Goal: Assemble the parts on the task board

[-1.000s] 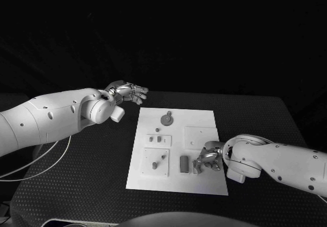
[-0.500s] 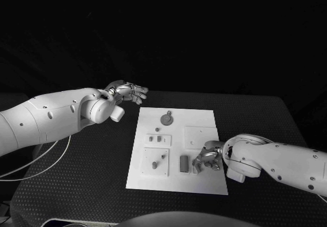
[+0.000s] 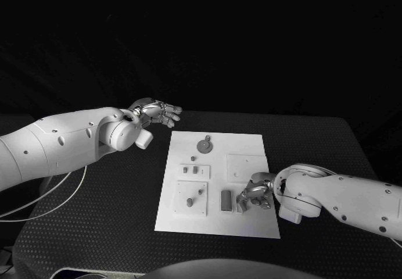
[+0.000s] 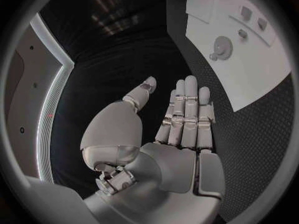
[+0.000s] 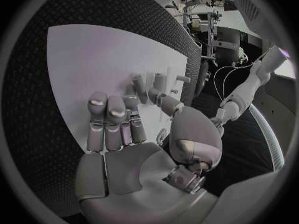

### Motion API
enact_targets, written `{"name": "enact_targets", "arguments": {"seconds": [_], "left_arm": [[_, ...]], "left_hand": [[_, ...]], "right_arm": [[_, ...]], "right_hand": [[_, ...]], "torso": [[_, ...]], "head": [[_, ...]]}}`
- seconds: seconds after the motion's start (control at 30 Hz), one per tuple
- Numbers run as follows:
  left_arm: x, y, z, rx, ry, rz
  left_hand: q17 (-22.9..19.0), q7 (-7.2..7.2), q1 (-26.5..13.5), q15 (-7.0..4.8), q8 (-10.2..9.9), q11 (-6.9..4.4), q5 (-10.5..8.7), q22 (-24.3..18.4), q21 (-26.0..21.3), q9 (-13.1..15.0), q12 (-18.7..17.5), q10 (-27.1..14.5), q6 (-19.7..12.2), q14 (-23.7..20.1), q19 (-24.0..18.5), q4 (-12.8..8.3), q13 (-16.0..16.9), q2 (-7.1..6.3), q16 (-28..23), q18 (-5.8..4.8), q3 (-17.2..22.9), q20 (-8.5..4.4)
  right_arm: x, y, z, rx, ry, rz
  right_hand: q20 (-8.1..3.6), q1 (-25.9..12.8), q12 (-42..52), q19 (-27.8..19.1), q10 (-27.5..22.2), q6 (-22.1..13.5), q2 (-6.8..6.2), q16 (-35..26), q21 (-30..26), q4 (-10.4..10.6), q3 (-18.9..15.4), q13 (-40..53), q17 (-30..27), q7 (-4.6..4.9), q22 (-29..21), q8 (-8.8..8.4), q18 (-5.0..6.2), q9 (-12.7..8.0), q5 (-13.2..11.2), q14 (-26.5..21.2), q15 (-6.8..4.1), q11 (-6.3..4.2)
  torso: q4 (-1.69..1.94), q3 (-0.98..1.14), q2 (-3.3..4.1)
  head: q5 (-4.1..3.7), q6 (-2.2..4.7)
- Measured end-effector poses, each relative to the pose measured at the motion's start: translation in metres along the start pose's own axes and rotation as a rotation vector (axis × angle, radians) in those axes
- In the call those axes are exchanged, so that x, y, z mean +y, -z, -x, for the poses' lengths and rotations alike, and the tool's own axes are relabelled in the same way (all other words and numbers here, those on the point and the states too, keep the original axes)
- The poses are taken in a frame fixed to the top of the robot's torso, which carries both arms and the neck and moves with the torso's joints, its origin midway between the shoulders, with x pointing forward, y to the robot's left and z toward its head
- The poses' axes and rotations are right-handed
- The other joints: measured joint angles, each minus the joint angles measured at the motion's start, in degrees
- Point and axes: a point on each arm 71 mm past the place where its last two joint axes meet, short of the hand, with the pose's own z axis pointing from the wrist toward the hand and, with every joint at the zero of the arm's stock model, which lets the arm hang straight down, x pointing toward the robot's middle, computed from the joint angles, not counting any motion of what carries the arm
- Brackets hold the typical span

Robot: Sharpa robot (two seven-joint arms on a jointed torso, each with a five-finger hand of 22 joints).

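Nearest the robot, the right hand [image 3: 255, 196] rests over the task board [image 3: 251, 226] at its right edge, fingers bent down beside a dark upright part [image 3: 226, 200]; whether it grips anything cannot be told. Small parts [image 3: 195, 170] lie mid-board, a round one [image 3: 204, 146] farther back. Beyond the board's far left corner the left hand [image 3: 155, 112] hovers (fingers straight, holding nothing).

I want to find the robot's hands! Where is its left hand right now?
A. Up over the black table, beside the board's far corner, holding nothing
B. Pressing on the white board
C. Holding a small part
A: the left hand hangs open beside the task board.
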Motion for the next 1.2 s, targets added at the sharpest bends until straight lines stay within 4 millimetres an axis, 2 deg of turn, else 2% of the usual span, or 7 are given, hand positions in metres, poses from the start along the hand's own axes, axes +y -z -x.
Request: {"name": "enact_targets", "arguments": {"seconds": [0.1, 0.17, 0.3, 0.33, 0.67, 0.97, 1.2], "left_arm": [[0.0, 0.0, 0.0, 0.0, 0.0, 0.0], [0.0001, 0.0, 0.0, 0.0, 0.0, 0.001], [0.0001, 0.0001, 0.0, 0.001, 0.0, 0.001], [0.0002, 0.0001, 0.0001, 0.001, 0.0, 0.001], [0.0003, 0.0001, 0.0, 0.001, 0.0, 0.002], [0.0004, 0.0003, 0.0003, 0.001, 0.0, 0.003], [0.0006, 0.0004, 0.0005, 0.002, 0.0, 0.004]], "left_hand": [[0.0, 0.0, 0.0, 0.0, 0.0, 0.0, 0.0, 0.0, 0.0, 0.0, 0.0, 0.0, 0.0, 0.0, 0.0, 0.0, 0.0, 0.0, 0.0, 0.0, 0.0, 0.0], [0.05, 0.0, 0.0, 0.0, 0.0, 0.0, 0.0, 0.0, 0.0, 0.0, 0.0, 0.0, 0.0, 0.0, 0.0, 0.0, 0.0, 0.0, 0.0, 0.0, 0.0, 0.0], [0.05, 0.0, 0.0, 0.0, 0.0, 0.0, 0.0, 0.0, 0.0, 0.0, 0.0, 0.0, 0.0, 0.0, 0.0, 0.0, 0.0, 0.0, 0.0, 0.0, 0.0, 0.0], [0.05, 0.0, 0.0, 0.0, 0.0, -0.01, 0.0, 0.0, 0.0, 0.0, 0.0, 0.0, 0.0, 0.0, 0.0, 0.0, 0.0, 0.0, 0.0, 0.0, 0.0, 0.0], [0.06, 0.0, 0.0, 0.0, 0.0, -0.01, 0.0, 0.05, 0.0, 0.0, 0.0, 0.01, 0.0, 0.0, 0.0, 0.0, -0.05, 0.0, 0.0, 0.0, 0.0, 0.0], [0.1, 0.19, 0.0, 0.0, 0.0, -0.01, 0.0, 0.04, 0.0, 0.0, 0.0, 0.01, -0.21, 0.0, 0.0, 0.0, -0.05, 0.0, -0.22, 0.0, 0.0, 0.0], [0.1, 0.19, -0.01, 0.0, 0.0, -0.01, 0.0, 0.04, 0.0, 0.0, 0.0, 0.01, -0.21, 0.0, 0.0, 0.0, -0.05, -0.01, -0.22, 0.0, 0.0, 0.0]], "right_arm": [[-0.0003, 0.0001, 0.0001, -0.001, 0.004, 0.001], [-0.0007, 0.0, -0.0005, 0.001, 0.008, 0.001], [-0.0007, 0.0001, -0.001, 0.002, 0.016, 0.005], [-0.0006, 0.0001, -0.001, 0.002, 0.018, 0.005], [-0.0003, 0.0002, -0.0029, 0.012, 0.034, 0.01], [-0.0008, 0.0003, -0.0036, 0.014, 0.038, 0.013], [-0.001, 0.0002, -0.0035, 0.014, 0.039, 0.015]], "right_hand": [[0.0, -0.1, 0.0, 0.0, 0.11, 0.8, 1.73, 0.0, 0.07, -0.41, -0.25, -0.1, 0.0, -0.06, 0.0, 0.67, 0.05, -2.29, 0.24, -0.05, -0.45, -0.51], [0.0, -0.09, 0.0, 0.0, 0.22, 1.17, 1.99, 0.0, 0.08, -0.58, -0.08, -0.1, 0.0, -0.38, 0.0, 0.98, 0.26, -3.22, 0.23, -0.09, -0.5, -0.62], [0.0, -0.37, 0.0, 0.0, 0.31, 1.54, 2.31, 0.0, 0.08, -1.01, -0.04, -0.16, 0.0, -0.41, 0.0, 1.03, 0.42, -3.5, 0.23, -0.09, -0.51, -0.72], [0.0, -0.41, 0.0, 0.0, 0.31, 1.7, 2.77, 0.0, 0.08, -1.13, -0.16, -0.16, 0.0, -0.46, 0.0, 1.21, 0.42, -3.66, 0.23, -0.08, -0.51, -0.72], [0.01, -0.71, -0.01, 0.01, 0.52, 2.04, 3.07, 0.0, 0.3, -1.44, -0.16, -0.21, -0.01, -0.68, 0.01, 1.42, 0.51, -3.68, 0.23, 0.11, -0.7, -0.92], [0.01, -2.45, -0.01, 0.01, 0.72, 2.42, 4.81, 0.0, 0.3, -1.24, 0.04, -0.26, -0.01, -0.79, 0.01, 1.75, 0.56, -4.06, -0.22, 0.11, -0.7, -1.12], [0.02, -3.19, -0.01, 0.01, 0.83, 2.54, 5.54, 0.0, 0.3, -1.2, 0.91, -0.26, -0.02, -0.8, 0.0, 1.75, 0.62, -4.39, -0.22, 0.31, -0.89, -1.23]], "torso": [[0.01, 0.0, 0.0], [0.01, 0.0, 0.0], [0.01, 0.0, 0.0], [0.01, -0.01, 0.0], [0.02, -0.02, 0.0], [0.03, -0.02, -0.01], [0.05, -0.04, -0.01]], "head": [[-0.01, -0.01], [-0.01, -0.01], [-0.02, -0.03], [-0.02, -0.03], [-0.03, -0.1], [-0.12, -0.12], [-0.16, -0.08]]}}
